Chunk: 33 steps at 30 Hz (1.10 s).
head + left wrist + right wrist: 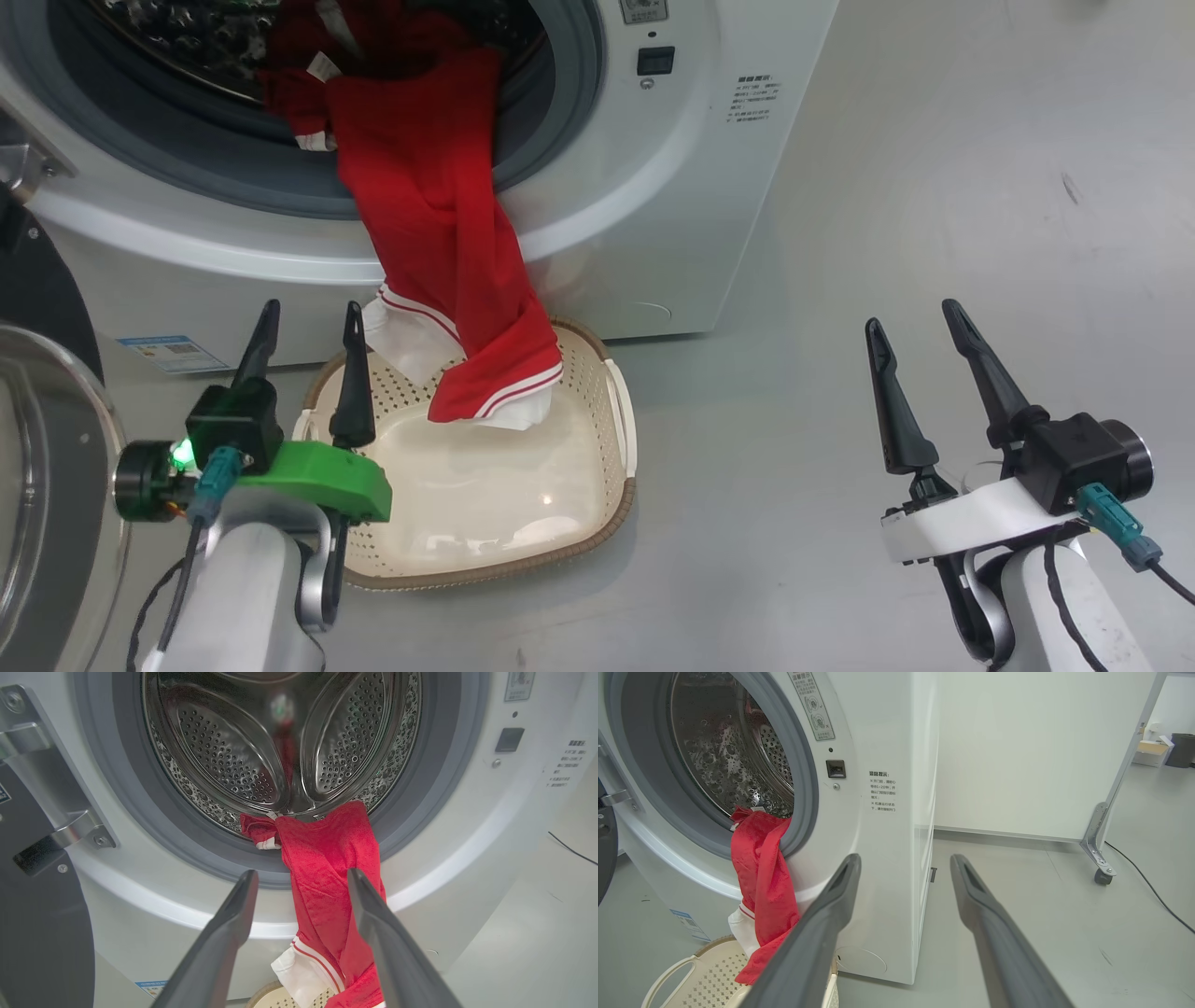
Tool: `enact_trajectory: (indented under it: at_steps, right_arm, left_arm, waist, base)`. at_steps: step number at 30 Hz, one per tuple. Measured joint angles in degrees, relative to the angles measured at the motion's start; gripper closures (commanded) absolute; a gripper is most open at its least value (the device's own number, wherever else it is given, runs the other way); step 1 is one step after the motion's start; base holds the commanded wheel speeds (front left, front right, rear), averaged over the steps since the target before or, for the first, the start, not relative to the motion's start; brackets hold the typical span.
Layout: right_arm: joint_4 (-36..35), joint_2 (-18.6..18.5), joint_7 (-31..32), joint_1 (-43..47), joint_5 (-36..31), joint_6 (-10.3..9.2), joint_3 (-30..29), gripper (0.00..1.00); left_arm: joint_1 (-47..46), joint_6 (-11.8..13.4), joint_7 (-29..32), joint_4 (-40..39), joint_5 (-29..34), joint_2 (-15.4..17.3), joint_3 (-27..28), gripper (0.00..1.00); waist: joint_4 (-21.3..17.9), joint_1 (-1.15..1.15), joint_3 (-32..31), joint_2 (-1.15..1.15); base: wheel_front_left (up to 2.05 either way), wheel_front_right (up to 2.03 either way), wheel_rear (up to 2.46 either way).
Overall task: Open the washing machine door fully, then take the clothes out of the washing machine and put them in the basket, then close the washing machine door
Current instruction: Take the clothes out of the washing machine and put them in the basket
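The left gripper (pixel 312 305) and right gripper (pixel 910 313) are held spread, empty. Unloading is judged in hand: the red clothes (pixel 429 187) are draped from the washing machine (pixel 653 233) into the basket (pixel 467 495). A grasp and pull are called for, perhaps repeated deeper inside.

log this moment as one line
door: round glossy black washing machine door open | clothes: red white-trimmed garment hanging from steel drum into cream perforated basket | left fingers: open, empty | right fingers: open, empty

left gripper (pixel 312 305) had a green mount (pixel 317 476) with a glowing light, right gripper (pixel 910 313) a white one; both had long dark fingers (pixel 894 401), teal plugs (pixel 1111 527), black cables (pixel 180 583).
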Motion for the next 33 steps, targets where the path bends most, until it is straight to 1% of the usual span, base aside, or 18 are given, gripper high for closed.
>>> enact_trajectory:
  at_steps: [7, 14, 19, 33]
  right_arm:
    - [0.81, 0.08, 0.0, 1.1, 0.01, 0.0, 0.6, 0.0]
    - [1.03, 0.23, 0.0, 3.5, 0.13, -0.1, 0.53, 0.0]
    - [1.03, 0.33, 0.0, 4.51, 0.2, -0.51, 0.64, 0.0]
    - [0.82, 0.43, 0.0, 4.97, 0.2, -0.59, 1.19, 0.0]
  left_arm:
    - [5.37, 0.0, 0.0, -1.56, 1.0, 0.03, -1.54, 0.0]
    - [9.66, 0.52, 0.0, -3.83, 1.55, 0.04, -2.88, 0.0]
    - [11.26, 0.71, 0.0, -5.3, 1.56, 0.07, -3.22, 0.0]
    - [13.91, 1.52, 0.0, -8.33, 2.05, 0.11, -3.22, 0.0]
  waist:
    - [0.85, 0.0, -2.74, 0.0]
    - [0.62, 0.0, -4.82, 0.0]
    - [0.35, 0.0, -5.31, 0.0]
    - [-0.13, 0.0, -5.68, 0.0]
  base:
    - [0.0, 0.0, 0.0]
    - [0.0, 0.0, 0.0]
    - [0.0, 0.0, 0.0]
    - [0.0, 0.0, 0.0]
